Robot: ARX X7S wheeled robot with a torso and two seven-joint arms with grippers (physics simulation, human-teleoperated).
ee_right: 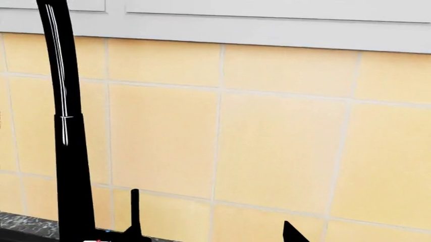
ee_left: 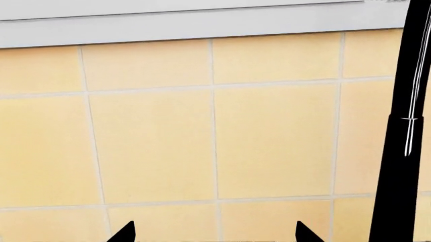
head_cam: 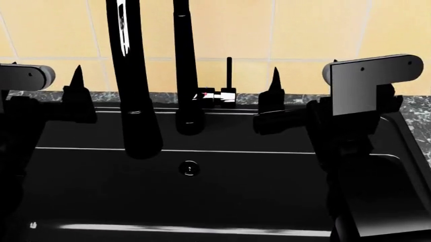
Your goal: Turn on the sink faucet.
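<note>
My arms were bulky and black, almost silhouettes in the head view. Each wrist carried a flat grey plate with rounded corners; the right plate showed two small dark screw dots, and the left plate one. My fingertips were slim black spikes tapering to sharp points. I saw no cables or markings.

No readable text, label or number anywhere.

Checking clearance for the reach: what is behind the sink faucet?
Behind the sink faucet is a yellow tiled wall, above a strip of dark marbled counter. The wall directly behind its stem is covered.
</note>
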